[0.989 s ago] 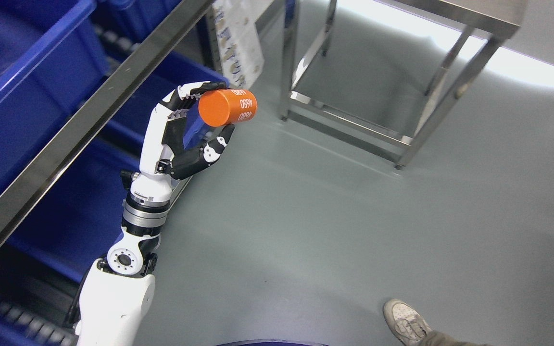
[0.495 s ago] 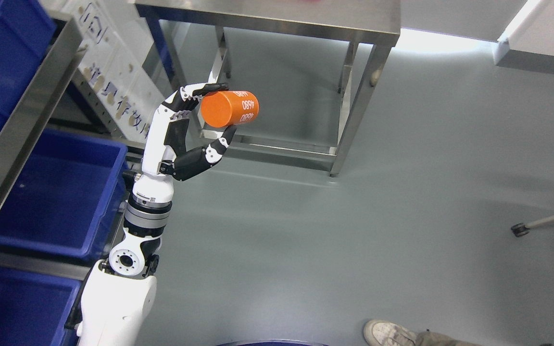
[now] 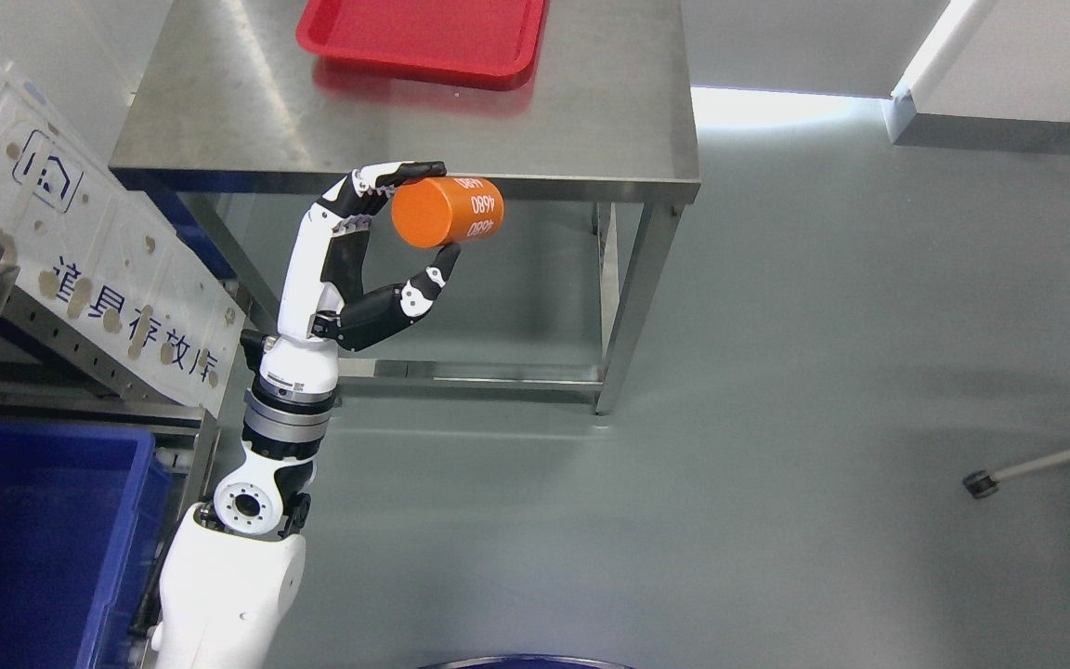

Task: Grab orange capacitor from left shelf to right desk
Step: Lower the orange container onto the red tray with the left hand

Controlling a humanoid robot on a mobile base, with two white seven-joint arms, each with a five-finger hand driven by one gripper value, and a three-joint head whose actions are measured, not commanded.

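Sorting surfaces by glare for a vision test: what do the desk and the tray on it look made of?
Desk: likely brushed stainless steel, grey with streaky reflections. Red tray: probably glossy moulded plastic, uniform colour, rounded rim, casting a red reflection on the steel.

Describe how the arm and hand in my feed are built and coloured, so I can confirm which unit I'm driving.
Only the left arm shows. Its forearm is a smooth glossy white shell, with a round white joint disc ringed by small holes above it. The wrist is a ribbed silver-grey metal collar. The left hand has a white back, black palm and black fingers with white knuckle segments. No loose cables show.
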